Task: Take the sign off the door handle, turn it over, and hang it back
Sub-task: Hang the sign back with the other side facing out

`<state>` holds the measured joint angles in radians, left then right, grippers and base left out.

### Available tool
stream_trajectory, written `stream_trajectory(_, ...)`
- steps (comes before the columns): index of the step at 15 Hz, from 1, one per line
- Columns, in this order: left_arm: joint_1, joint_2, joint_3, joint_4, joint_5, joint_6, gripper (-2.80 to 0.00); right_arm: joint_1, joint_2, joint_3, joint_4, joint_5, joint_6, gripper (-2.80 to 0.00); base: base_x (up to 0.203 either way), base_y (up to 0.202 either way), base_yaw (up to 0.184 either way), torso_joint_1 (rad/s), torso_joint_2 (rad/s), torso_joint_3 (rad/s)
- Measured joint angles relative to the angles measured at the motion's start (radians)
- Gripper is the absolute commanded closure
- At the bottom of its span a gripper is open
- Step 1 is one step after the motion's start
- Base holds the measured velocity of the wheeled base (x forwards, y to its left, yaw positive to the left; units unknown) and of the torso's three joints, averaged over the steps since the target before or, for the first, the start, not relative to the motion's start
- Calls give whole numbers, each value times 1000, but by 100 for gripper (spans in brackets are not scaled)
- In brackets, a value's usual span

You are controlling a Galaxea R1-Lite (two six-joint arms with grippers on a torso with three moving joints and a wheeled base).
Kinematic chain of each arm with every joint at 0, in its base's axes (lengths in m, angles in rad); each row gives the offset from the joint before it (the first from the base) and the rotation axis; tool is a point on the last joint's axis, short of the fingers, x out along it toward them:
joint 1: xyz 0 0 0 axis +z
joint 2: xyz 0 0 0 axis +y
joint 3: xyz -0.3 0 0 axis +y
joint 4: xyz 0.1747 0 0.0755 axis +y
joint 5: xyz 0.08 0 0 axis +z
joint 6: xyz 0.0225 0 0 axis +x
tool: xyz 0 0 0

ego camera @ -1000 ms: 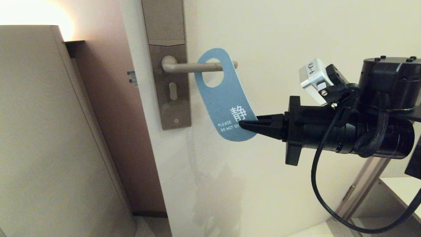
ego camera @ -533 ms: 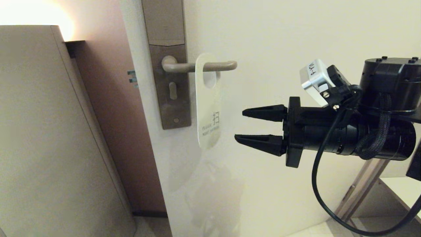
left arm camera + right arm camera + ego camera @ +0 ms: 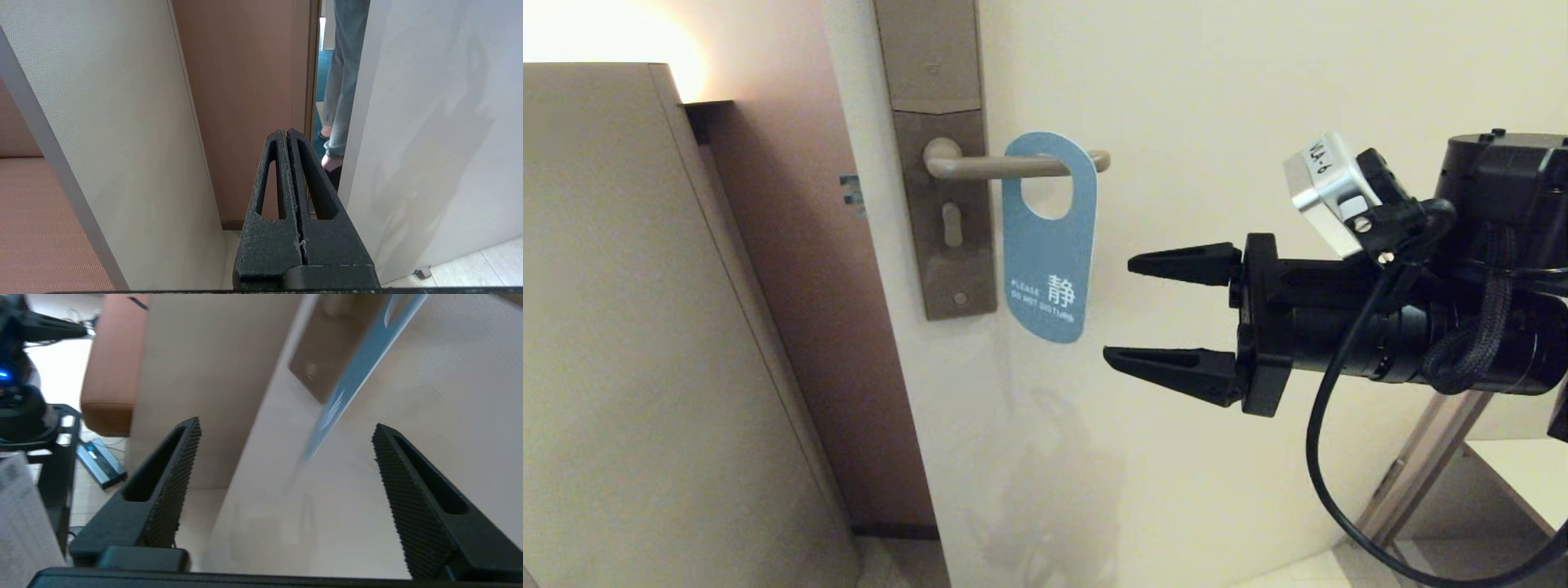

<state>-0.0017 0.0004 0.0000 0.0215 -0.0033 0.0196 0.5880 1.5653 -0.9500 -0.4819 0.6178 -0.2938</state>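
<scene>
- The right gripper (image 3: 1116,309) has just let go — a second ago its tips were pinched together on the lower corner of the sign (image 3: 1049,245), and now its jaws stand wide apart with nothing between them, just to the side of the card and not touching it.
- The sign hangs by its round hole on the door handle (image 3: 1013,166), near the lever's rounded end, its blue face with the white lettering turned towards the room.
- Half a second ago the card had swung edge-on and showed its white side; it has since swung back round to blue. In the right wrist view it is still seen at a slant (image 3: 359,367), so I would judge it has not quite come to rest.
- A second ago, while the card was still gripped, the blue face was also the one showing. Whether the blue face is the turned-over one I cannot tell from here; if it is, the job looks all but done, and only a clean retreat of the arm remains.
- The risk now, to my eye, is the open lower finger brushing the free card as the arm backs off — the sign sits close to the lever's tip and could slide off.
- The left gripper (image 3: 288,134) is parked low, away from the handle, its fingers pressed tight together on nothing. Past it, through the gap beside the door, a person's legs are visible.
</scene>
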Motion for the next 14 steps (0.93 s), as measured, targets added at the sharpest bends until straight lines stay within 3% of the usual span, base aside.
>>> stream_trajectory(14, 0, 0, 0, 0, 1, 0, 0, 27, -5, -4, -8, 1, -1, -280, 0, 0, 0, 0, 0, 0)
